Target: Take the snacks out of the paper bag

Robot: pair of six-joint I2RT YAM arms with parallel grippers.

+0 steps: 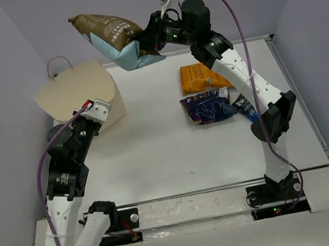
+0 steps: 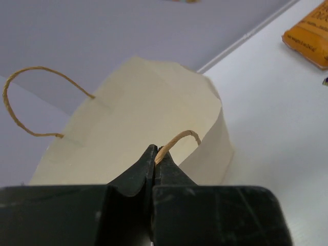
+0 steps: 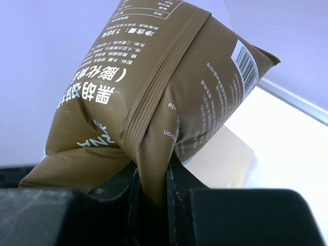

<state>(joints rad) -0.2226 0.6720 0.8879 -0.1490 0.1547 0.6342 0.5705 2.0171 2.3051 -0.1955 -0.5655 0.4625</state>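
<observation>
With the left claw (image 2: 154, 155) clenched on a handle (image 2: 178, 139) of the paper bag (image 1: 76, 91) at far left, the right claw (image 3: 152, 165) grasps a brown packet (image 1: 103, 27) aloft beside it, and next should probably carry it right and release it by the orange packet (image 1: 200, 78) on the bench (image 1: 156, 150).

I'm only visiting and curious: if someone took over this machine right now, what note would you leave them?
Left tool: shut on one handle of the paper bag, which stands at the left of the table.
Right tool: shut on the brown packet, held in the air; its lower part is light teal.
Done: orange packet and purple packet lie on the table.
Left: set down the lifted packet; the bag's inside is hidden, so check it.
</observation>
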